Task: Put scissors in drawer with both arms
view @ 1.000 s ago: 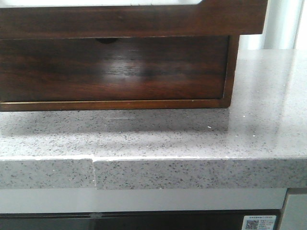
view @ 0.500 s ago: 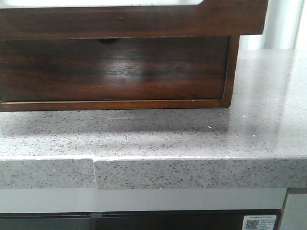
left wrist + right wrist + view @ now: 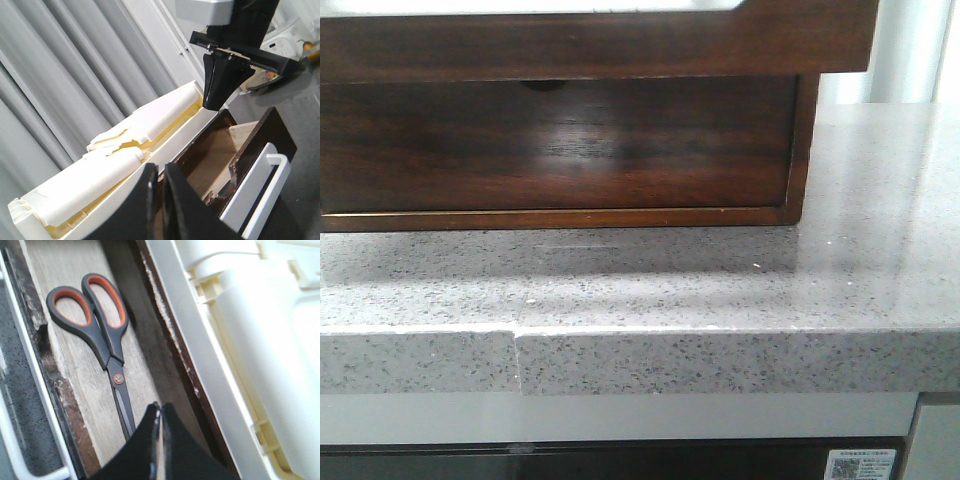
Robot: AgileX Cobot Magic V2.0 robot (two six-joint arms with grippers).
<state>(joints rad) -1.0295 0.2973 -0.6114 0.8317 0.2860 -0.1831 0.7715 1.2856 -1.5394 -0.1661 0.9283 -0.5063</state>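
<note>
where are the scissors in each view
Front view: not in it; only the cabinet's outside shows.
Left wrist view: not visible; the open drawer shows bare inside where it can be seen.
Right wrist view: the scissors lie flat on the drawer floor, orange loops away from the right gripper.
Shared landmark: the white tray along the drawer's edge, in both wrist views.

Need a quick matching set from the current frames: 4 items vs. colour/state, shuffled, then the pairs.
Items:
1. scissors
2. drawer
3. right gripper
4. countertop

States:
A. speckled grey stone
B. shut, empty, over the blade tips
C. pulled open, pale bare-wood floor showing
D. lying flat, blades closed, orange-lined handle loops

Pairs: 1-D, 2-C, 3-B, 4-A
</note>
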